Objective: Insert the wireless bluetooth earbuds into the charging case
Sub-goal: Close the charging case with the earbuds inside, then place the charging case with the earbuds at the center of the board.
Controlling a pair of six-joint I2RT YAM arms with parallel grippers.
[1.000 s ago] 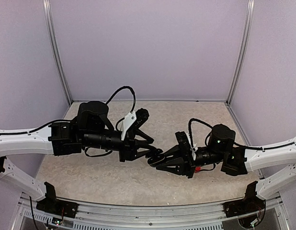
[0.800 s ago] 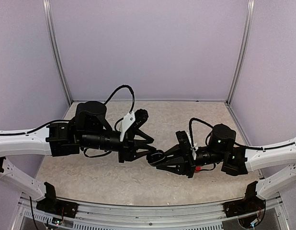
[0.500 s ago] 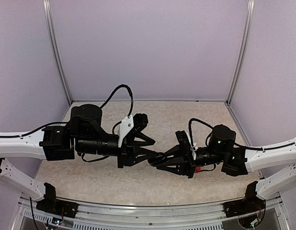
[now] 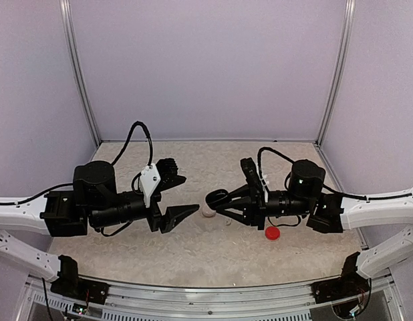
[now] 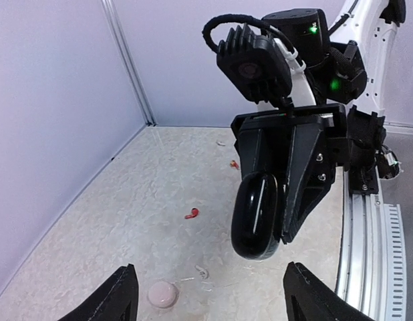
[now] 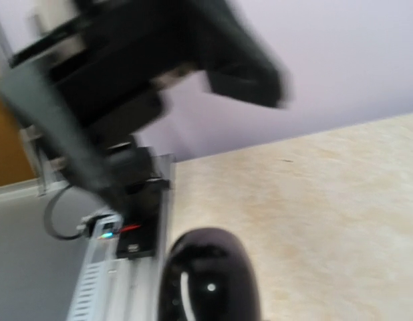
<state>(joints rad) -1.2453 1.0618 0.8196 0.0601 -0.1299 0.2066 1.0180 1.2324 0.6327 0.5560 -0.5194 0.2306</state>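
Left jaws: wide open, empty, facing the right arm. Right jaws: closed on a glossy black rounded charging case (image 5: 256, 217), held in the air above the speckled beige tabletop (image 5: 126, 200). Lying loose on the tabletop below are a red stemmed plastic earbud (image 5: 192, 214), a whitish stemmed plastic earbud (image 5: 202, 272) and, near the latter, a pale round case (image 5: 162, 294) — none of them touching the black case.
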